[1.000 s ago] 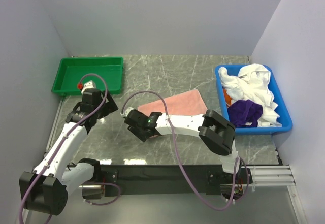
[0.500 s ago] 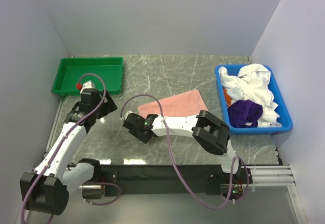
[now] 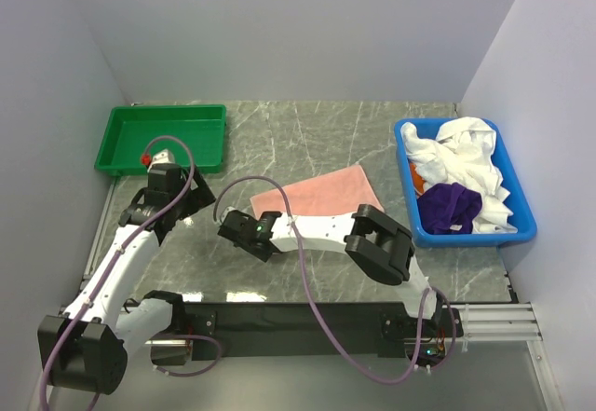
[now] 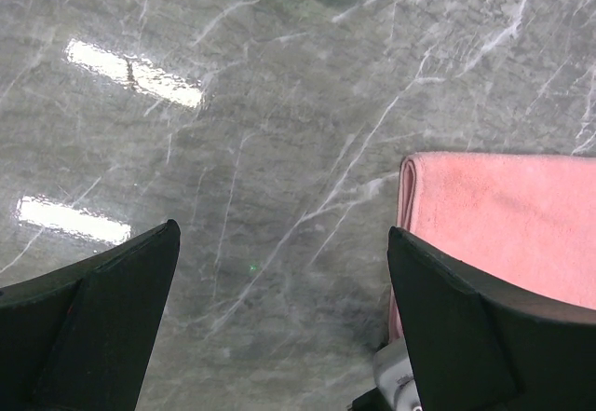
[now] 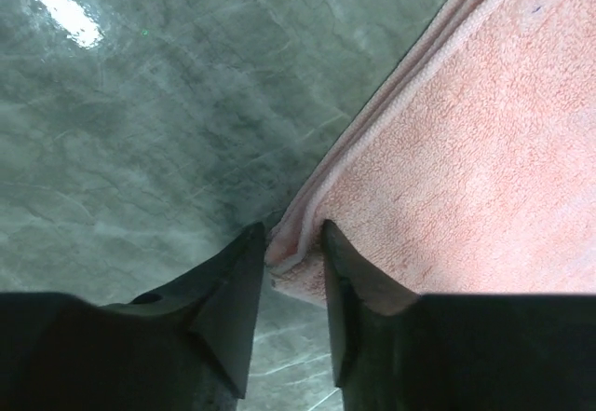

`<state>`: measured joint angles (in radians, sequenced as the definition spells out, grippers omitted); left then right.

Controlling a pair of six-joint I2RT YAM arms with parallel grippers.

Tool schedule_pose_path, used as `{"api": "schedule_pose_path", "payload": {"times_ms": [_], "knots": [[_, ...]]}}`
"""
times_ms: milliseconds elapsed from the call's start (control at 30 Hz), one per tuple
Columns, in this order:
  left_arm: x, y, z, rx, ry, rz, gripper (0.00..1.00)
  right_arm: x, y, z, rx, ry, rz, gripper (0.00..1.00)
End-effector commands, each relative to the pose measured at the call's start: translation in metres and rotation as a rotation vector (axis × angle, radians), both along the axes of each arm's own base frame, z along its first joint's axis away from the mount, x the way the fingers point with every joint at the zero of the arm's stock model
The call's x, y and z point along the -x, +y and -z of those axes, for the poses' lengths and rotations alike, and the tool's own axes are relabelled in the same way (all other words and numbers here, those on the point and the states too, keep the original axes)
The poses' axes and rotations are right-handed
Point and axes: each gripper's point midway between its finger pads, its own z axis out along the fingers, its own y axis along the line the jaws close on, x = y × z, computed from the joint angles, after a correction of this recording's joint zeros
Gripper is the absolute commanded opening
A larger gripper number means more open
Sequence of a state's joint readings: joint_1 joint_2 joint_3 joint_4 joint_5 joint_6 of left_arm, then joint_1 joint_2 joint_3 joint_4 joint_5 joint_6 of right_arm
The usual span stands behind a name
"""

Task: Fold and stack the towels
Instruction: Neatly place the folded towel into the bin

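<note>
Our right gripper (image 5: 293, 243) is closing on the pink towel (image 5: 466, 141) by its folded corner — our left gripper (image 4: 279, 280) hangs wide apart above the table (image 4: 233, 150).

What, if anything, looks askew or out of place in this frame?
Nothing damaged or spilled. The pink towel lies skewed on the table, its corner between the right gripper fingers; crumpled white towels bulge over the blue bin rim.

The right gripper (image 5: 291, 236) is closing on the folded corner of the salmon-pink towel (image 5: 466, 150) lying on the grey marble table (image 5: 140, 150)
</note>
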<state>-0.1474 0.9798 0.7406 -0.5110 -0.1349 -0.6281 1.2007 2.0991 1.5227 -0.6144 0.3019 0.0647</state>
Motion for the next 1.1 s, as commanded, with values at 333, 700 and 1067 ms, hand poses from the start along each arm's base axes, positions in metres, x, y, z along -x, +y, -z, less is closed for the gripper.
{"api": "schedule_pose_path", "payload": {"times_ms": [333, 700, 1067], "knots": [[-0.001, -0.023, 0.015, 0.112, 0.033, 0.060, 0.99, -0.009, -0.023, 0.034, -0.061, 0.135, 0.041, 0.00], [-0.006, -0.082, 0.052, 0.452, 0.142, 0.113, 0.99, -0.015, 0.010, -0.061, -0.554, 0.245, -0.014, 0.00], [-0.011, -0.126, 0.074, 0.544, 0.208, 0.147, 0.99, -0.014, 0.015, -0.083, -0.690, 0.280, -0.030, 0.00]]}}
